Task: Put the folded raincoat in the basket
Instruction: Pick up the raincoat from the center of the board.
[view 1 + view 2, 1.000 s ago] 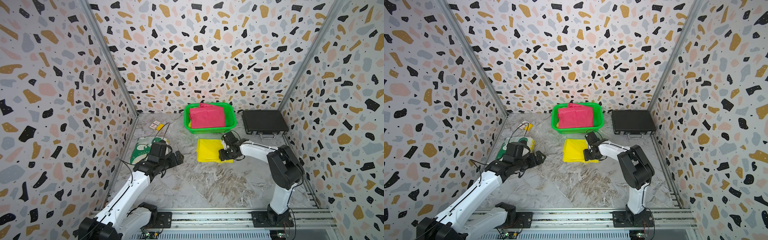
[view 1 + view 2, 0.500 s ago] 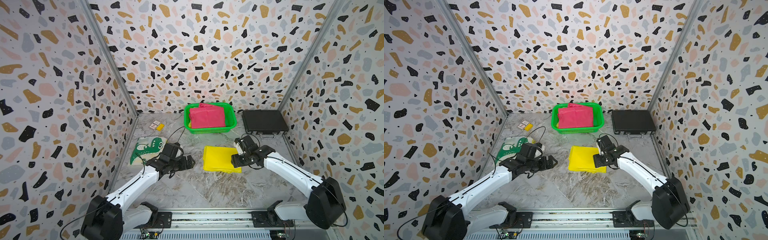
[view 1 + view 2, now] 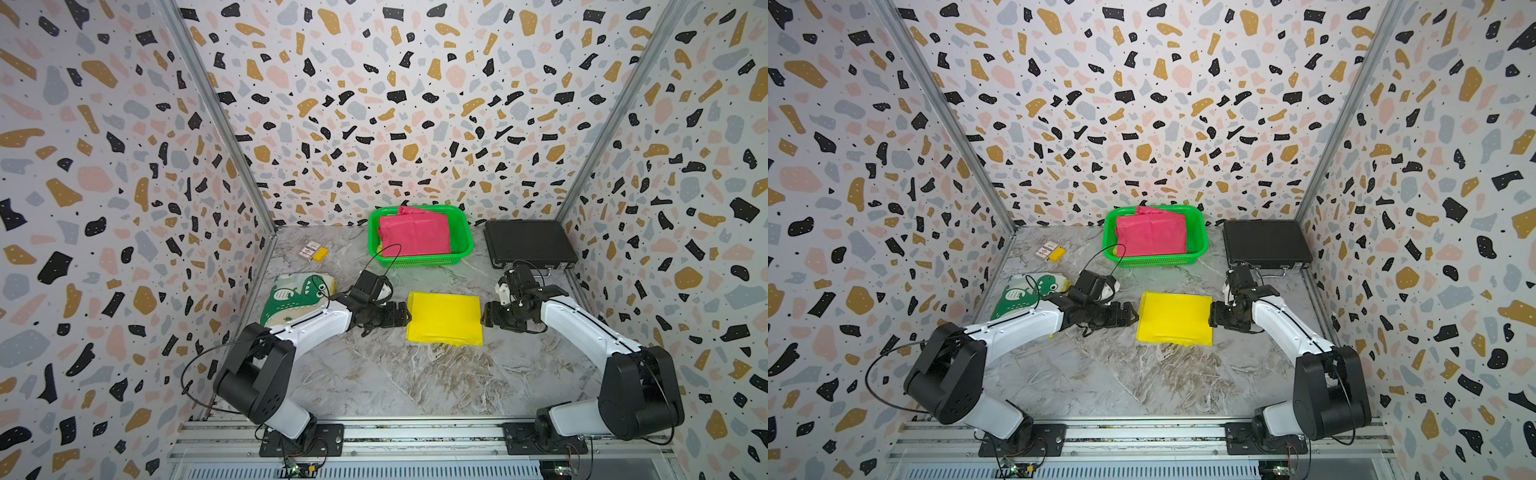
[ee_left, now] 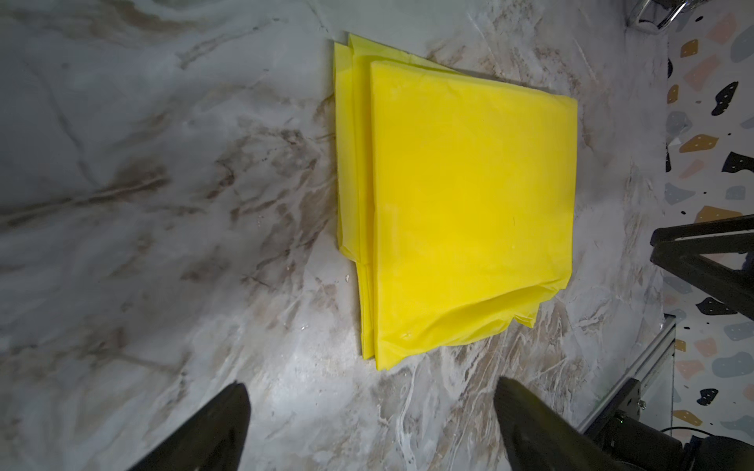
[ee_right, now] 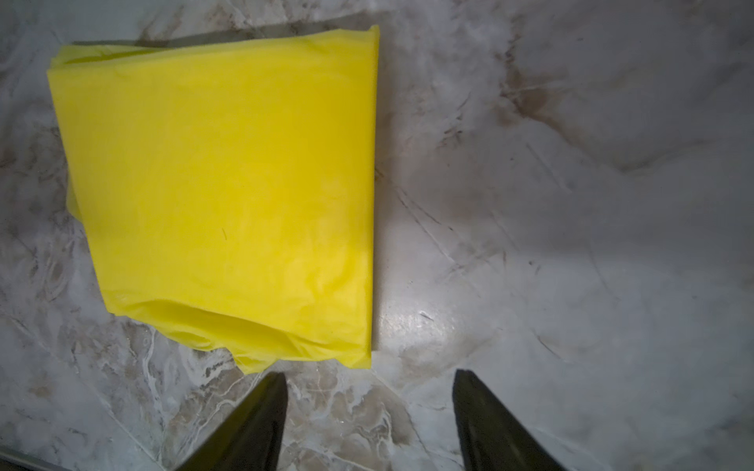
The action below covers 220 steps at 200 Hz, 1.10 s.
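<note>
From here I count 2 folded raincoats. The yellow raincoat [image 3: 444,318] lies flat on the marble tabletop [image 3: 395,374], out in the open between the 2 arms and in front of the basket, not touching it. The pink raincoat [image 3: 415,235] already sits inside the 1 green basket [image 3: 419,262], which stands at the back by the wall.

The left gripper [image 3: 404,316] sits low at the yellow raincoat's left edge. In its wrist view its 2 fingers [image 4: 228,424] are spread wide, with only bare marble between them and the fold just ahead of the tips. The right gripper [image 3: 485,314] sits at the opposite edge. Its 2 fingers [image 5: 261,420] are also apart and grip nothing, with a corner of the yellow raincoat [image 5: 228,195] just in front of one tip.

Around them are 1 black briefcase [image 3: 528,243] to the right of the basket, 1 dinosaur-print bag [image 3: 297,297] by the left arm, and 2 small items near the back left: a patterned little box [image 3: 307,250] and a yellow block [image 3: 320,254], lying side by side.
</note>
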Tool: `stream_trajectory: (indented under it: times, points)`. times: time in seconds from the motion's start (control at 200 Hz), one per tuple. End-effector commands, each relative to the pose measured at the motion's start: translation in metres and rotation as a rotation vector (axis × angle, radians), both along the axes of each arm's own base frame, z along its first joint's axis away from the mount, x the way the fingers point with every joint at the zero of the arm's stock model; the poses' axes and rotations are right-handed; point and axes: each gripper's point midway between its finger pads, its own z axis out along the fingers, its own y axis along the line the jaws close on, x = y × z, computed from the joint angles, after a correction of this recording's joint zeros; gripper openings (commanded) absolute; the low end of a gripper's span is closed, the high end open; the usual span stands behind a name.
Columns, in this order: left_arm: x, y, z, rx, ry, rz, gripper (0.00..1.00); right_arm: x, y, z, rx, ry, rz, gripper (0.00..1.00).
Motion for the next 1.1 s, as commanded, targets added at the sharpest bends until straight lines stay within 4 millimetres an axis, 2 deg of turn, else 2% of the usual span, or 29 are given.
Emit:
stream_trajectory:
  times: [0.0, 0.13, 0.27, 0.761, 1.096]
  points:
    - [0.01, -0.011, -0.003, 0.0, -0.016, -0.043, 0.95, 0.008, 0.008, -0.003, 0.049, -0.002, 0.0, 0.69]
    - [0.015, -0.012, -0.017, 0.039, 0.004, -0.052, 0.94, 0.009, 0.002, -0.023, 0.001, 0.039, -0.006, 0.67]
    - [0.016, -0.008, -0.026, 0.087, -0.006, -0.053, 0.94, 0.009, 0.006, -0.034, 0.026, 0.053, -0.003, 0.66]
    - [0.027, -0.026, -0.044, 0.074, 0.025, -0.079, 0.93, 0.011, 0.012, -0.059, 0.046, 0.096, -0.001, 0.64]
    - [0.023, -0.034, -0.062, 0.086, 0.08, -0.091, 0.9, 0.008, 0.012, -0.074, 0.041, 0.125, -0.008, 0.61]
